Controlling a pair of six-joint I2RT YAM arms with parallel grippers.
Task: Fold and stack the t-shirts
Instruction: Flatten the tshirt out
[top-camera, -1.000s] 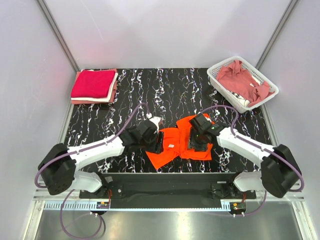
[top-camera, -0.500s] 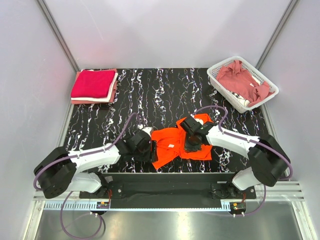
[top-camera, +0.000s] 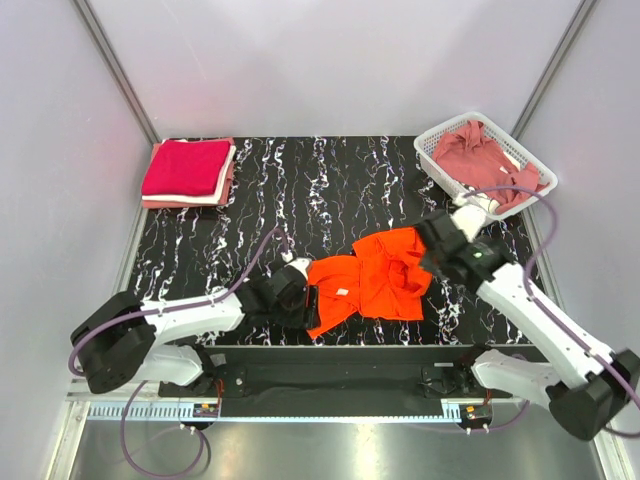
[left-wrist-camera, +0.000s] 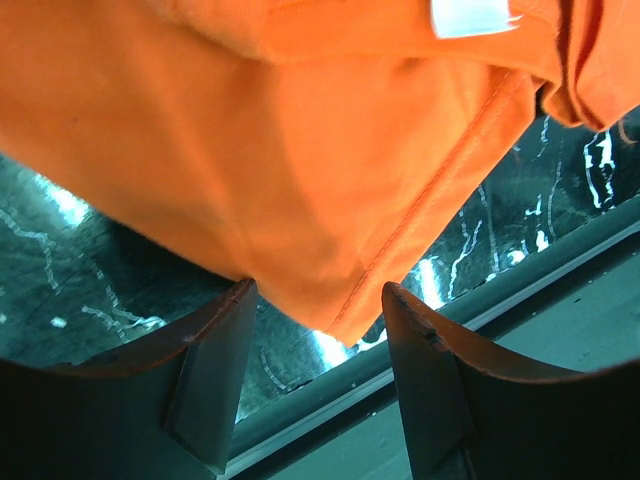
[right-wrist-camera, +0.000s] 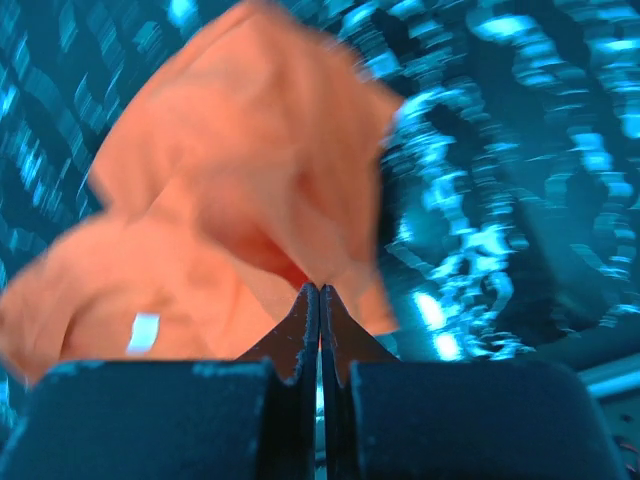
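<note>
The orange t-shirt (top-camera: 375, 285) lies rumpled near the front edge; the crimson t-shirt (top-camera: 187, 167) sits folded far left.

A: You're running a robot test cell here, not anyone's laundry room.

B: Look at what closes you in: plain white panels (top-camera: 60, 200) on three sides, held by bare metal posts (top-camera: 115, 70), around a single black, white-veined surface (top-camera: 340, 190).

A: Your left arm (top-camera: 190, 312) and right arm (top-camera: 540, 310) are bolted to a black rail (top-camera: 340, 378) at its near edge. Purple cables (top-camera: 262, 246) loop from them in the open.

B: The homely things in front of you read as props. There's a white lattice basket (top-camera: 436, 166) of clothes, a folded stack (top-camera: 188, 168) in the far left corner, and an orange t-shirt (top-camera: 375, 285) lying between the arms.
</note>
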